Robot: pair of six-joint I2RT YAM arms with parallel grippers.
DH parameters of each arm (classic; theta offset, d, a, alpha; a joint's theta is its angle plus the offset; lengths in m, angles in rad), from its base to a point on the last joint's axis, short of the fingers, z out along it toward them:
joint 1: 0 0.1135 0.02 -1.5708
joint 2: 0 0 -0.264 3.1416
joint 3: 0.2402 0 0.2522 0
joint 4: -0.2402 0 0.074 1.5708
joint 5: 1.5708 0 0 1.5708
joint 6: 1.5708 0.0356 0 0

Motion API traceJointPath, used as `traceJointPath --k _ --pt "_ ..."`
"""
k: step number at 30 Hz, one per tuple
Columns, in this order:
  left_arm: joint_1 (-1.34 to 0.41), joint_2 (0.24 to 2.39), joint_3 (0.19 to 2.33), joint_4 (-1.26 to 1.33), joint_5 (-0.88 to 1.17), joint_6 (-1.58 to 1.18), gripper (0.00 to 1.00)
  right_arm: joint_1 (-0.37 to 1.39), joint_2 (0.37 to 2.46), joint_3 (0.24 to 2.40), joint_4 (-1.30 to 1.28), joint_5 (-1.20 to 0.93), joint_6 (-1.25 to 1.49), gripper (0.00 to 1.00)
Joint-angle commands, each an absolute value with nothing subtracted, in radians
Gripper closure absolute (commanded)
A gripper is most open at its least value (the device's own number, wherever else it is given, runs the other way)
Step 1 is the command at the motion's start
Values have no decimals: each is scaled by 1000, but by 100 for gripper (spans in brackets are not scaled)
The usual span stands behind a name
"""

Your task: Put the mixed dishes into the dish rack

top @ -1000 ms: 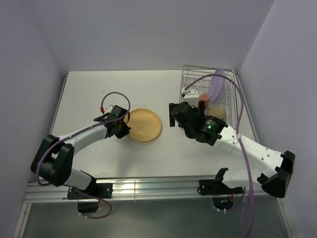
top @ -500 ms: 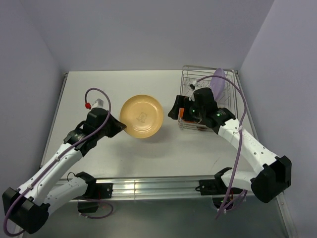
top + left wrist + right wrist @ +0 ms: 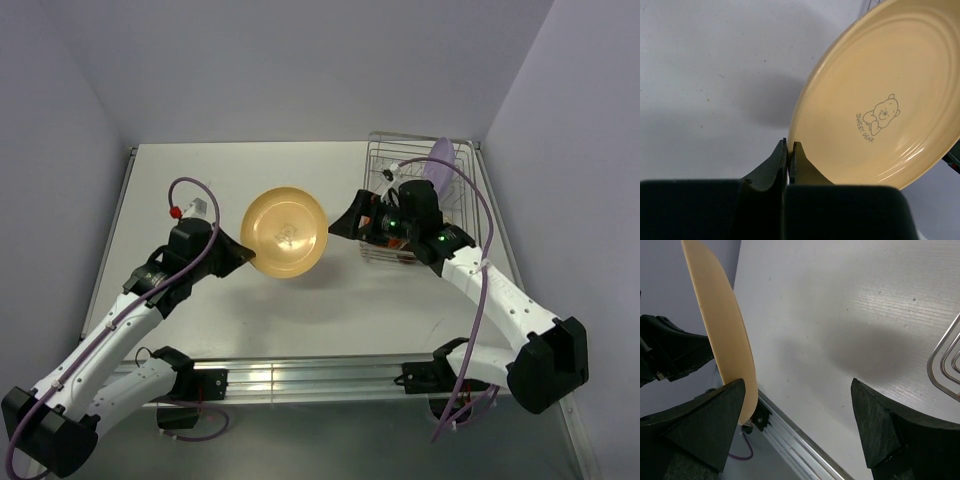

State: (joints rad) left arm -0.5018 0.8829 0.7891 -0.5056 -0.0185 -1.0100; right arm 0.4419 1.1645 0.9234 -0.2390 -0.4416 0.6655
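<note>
The orange bowl point(image 3: 285, 232) is lifted off the table and tilted partway, its inside with a bear print facing the camera. My left gripper point(image 3: 245, 258) is shut on its lower left rim, as the left wrist view shows point(image 3: 789, 145) with the bowl point(image 3: 885, 100) filling the right. My right gripper point(image 3: 345, 222) is open and empty just right of the bowl; in the right wrist view point(image 3: 797, 385) the bowl's edge point(image 3: 720, 325) stands by its left finger. The lilac plate point(image 3: 440, 165) stands upright in the dish rack point(image 3: 375, 160). Other dishes are hidden by my right arm.
The rack stands at the table's far right corner against the wall, and one wire of it point(image 3: 945, 365) shows in the right wrist view. The white table point(image 3: 180, 190) has a metal rail point(image 3: 300, 375) along its near edge.
My left gripper has lifted the orange bowl off the table and tilted it up. My right arm has swung from beside the rack toward the bowl, jaws open.
</note>
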Motion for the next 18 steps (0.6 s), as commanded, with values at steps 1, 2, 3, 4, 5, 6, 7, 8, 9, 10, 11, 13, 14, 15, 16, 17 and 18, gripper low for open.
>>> traceJointPath --k 1,2,3,4,5,6,7,8,9,10,11,13,14,15,16,17,18 --pt "-511 874 808 -466 55 -982 100 453 1103 925 -80 -534 730 6" --pt "-511 871 811 -466 61 -983 100 451 1094 922 -74 -532 739 6" --pt "-511 867 811 -466 63 -982 100 449 1091 919 -71 -520 742 7" --pt "-511 862 813 -474 60 -985 100 446 1085 916 -68 -511 744 7" --pt "-511 859 816 -479 58 -982 100 445 1074 910 -57 -508 749 7" --pt "-511 853 819 -483 60 -982 100 437 1071 902 -49 -508 750 7" --pt "-511 850 822 -492 60 -983 100 434 1062 900 -49 -500 749 7" --pt "-511 845 822 -495 61 -985 100 428 1058 897 -48 -499 750 7" --pt "-511 835 824 -495 70 -986 100 417 1060 891 -41 -518 755 7" --pt "-511 831 822 -495 74 -991 100 414 1069 890 -23 -534 761 8" --pt "-511 827 821 -494 77 -994 100 416 1078 888 -12 -555 771 9" --pt "-511 819 824 -491 92 -999 100 416 1107 890 -6 -603 779 10" --pt "-512 815 825 -489 94 -1000 100 416 1115 887 6 -610 784 11" --pt "-512 812 825 -488 98 -1002 100 416 1121 881 23 -614 782 11" --pt "-512 810 825 -488 106 -1003 100 416 1126 876 37 -624 782 12" --pt "-512 808 824 -488 109 -1005 100 416 1132 871 43 -630 785 12" --pt "-514 804 821 -480 112 -1009 100 417 1137 865 51 -638 788 13"
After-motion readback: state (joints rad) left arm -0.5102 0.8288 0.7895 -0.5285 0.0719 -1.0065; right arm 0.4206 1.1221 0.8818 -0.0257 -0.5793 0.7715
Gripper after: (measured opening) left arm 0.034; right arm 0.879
